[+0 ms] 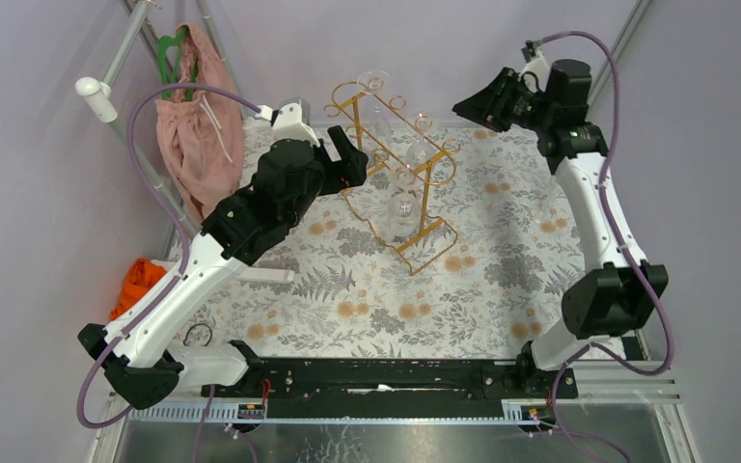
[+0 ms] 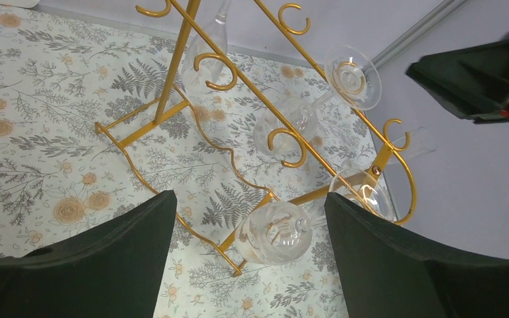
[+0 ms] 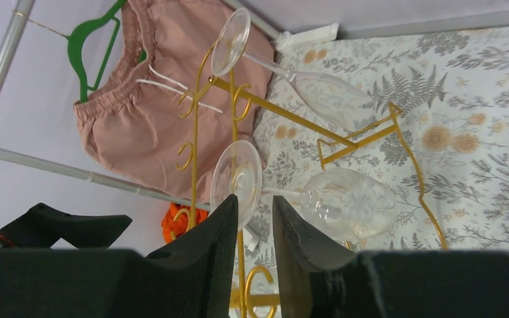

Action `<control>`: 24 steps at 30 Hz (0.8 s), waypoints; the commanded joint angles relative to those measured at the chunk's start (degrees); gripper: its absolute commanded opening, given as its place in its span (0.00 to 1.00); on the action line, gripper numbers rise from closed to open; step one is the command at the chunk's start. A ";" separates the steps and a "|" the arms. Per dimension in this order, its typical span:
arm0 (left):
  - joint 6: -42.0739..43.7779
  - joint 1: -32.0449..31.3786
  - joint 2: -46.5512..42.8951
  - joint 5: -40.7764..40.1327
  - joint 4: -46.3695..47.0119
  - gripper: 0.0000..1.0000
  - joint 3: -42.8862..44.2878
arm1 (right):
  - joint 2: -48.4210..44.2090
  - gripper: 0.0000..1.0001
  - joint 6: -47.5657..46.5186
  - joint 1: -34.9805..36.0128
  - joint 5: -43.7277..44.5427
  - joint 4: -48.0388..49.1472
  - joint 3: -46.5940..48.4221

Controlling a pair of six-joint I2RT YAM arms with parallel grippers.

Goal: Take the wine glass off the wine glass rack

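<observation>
The gold wire wine glass rack (image 1: 423,230) stands at the back middle of the flowered table, and several clear wine glasses hang upside down from it. My left gripper (image 1: 343,160) is at the rack's left side and is open wide. In the left wrist view the nearest wine glass bowl (image 2: 275,232) lies between and beyond the fingers (image 2: 113,255), untouched. My right gripper (image 1: 475,104) hovers up at the right, apart from the rack. Its jaws stand a narrow gap apart with nothing in them. Past them I see a glass base (image 3: 238,173) and bowl (image 3: 348,202).
A pink garment (image 1: 193,121) on a green hanger hangs from a grey clothes stand (image 1: 127,60) at the back left, close to the left arm. An orange object (image 1: 138,280) lies off the table's left edge. A small white block (image 1: 268,275) lies under the left arm.
</observation>
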 commanded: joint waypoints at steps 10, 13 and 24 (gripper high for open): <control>0.61 0.66 -0.27 -1.42 3.68 0.91 -0.32 | 9.01 0.33 -3.42 3.92 1.36 -2.24 10.13; 0.71 0.86 -0.08 -1.21 3.75 0.91 -0.20 | 9.27 0.33 -3.21 4.57 0.82 -1.89 10.11; 0.78 1.08 -0.42 -1.13 3.64 0.91 -0.46 | 8.74 0.36 -4.32 6.77 0.16 -4.05 10.80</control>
